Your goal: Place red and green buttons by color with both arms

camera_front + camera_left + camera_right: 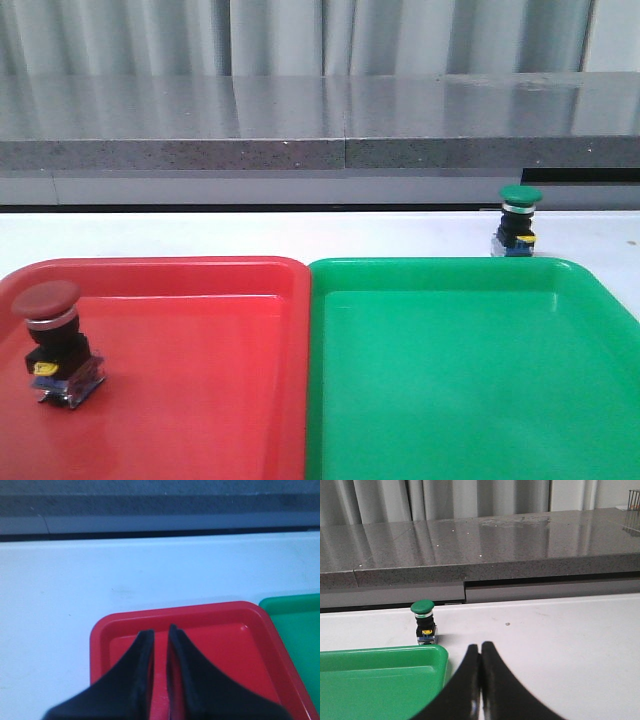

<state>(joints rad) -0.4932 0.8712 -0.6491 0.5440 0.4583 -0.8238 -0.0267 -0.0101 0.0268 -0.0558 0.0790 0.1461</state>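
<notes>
Red button (55,340) standing upright inside the red tray (220,300), near that tray's left edge; green button (518,220) upright on the white table (200,235), just beyond the far rim of the green tray (450,290) and outside it. Red half judged done; step in hand judged to be fetching the green button with the right arm.

Right gripper (480,652) with fingers pressed together, empty, hanging over bare table off the green tray's outer corner, well short of the green button. Left gripper (160,637) nearly closed, only a thin slit between the fingers, pinching nothing, poised above the red tray.

To do the step well: spread the fingers before descending, approach from above, straddle the black body under the cap rather than the smooth dome, keep the button vertical, lift clear of the raised tray rim, release well inside the green tray.

Neither arm visible in the front view. Near edges of both trays cut off there. Red button absent from the left wrist view, probably hidden behind the fingers. Button bases small and blurred; contact details not legible
</notes>
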